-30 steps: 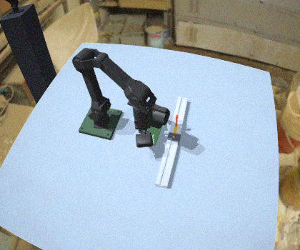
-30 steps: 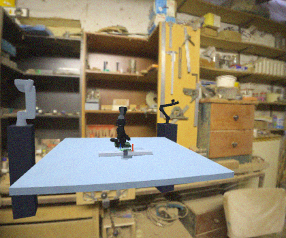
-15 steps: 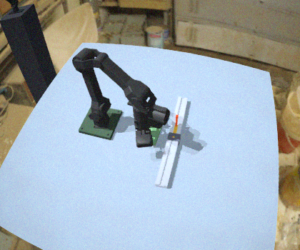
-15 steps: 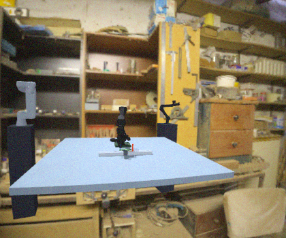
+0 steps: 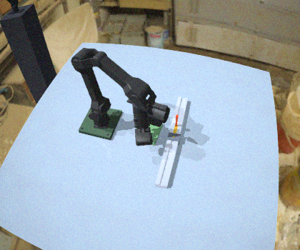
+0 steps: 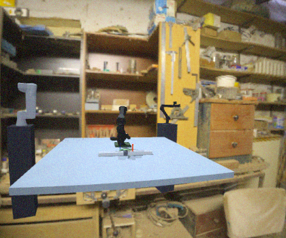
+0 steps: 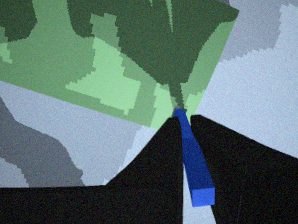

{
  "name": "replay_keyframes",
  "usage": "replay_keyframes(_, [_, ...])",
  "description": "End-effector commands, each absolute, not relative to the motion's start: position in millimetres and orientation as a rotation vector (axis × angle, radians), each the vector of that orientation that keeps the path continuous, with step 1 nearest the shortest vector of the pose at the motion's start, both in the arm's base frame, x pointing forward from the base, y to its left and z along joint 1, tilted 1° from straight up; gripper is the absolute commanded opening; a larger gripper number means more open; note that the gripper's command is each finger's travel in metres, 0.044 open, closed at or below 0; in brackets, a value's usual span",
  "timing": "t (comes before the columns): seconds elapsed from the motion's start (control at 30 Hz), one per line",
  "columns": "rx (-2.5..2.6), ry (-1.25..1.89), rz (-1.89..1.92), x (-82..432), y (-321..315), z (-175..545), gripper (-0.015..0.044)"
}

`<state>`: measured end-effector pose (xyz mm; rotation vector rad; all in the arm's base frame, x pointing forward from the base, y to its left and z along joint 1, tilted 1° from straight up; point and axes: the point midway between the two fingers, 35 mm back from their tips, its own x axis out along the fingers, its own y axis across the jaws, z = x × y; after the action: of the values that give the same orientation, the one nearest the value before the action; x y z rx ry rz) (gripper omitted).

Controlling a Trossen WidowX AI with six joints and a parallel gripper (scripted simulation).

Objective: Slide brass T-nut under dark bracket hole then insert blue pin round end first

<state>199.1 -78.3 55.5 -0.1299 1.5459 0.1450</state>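
Currently | blue pin (image 7: 196, 156) | between the claw's (image 7: 186, 119) black fingers

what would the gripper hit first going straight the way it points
Probably the green tray, with the tip of the blue pin between the gripper's fingers perhaps landing first; the height above it is unclear.
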Motion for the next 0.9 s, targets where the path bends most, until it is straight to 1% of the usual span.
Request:
replay_keyframes(0.0, [-0.133, 1.542, 0.148, 199.6, -78.5, 61.7, -0.015])
replay_keyframes(0.23, [-0.129, 1.545, 0.144, 198.6, -78.5, 65.6, -0.015])
replay_keyframes(0.87, [-0.133, 1.542, 0.148, 197.6, -79.6, 120.1, -0.015])
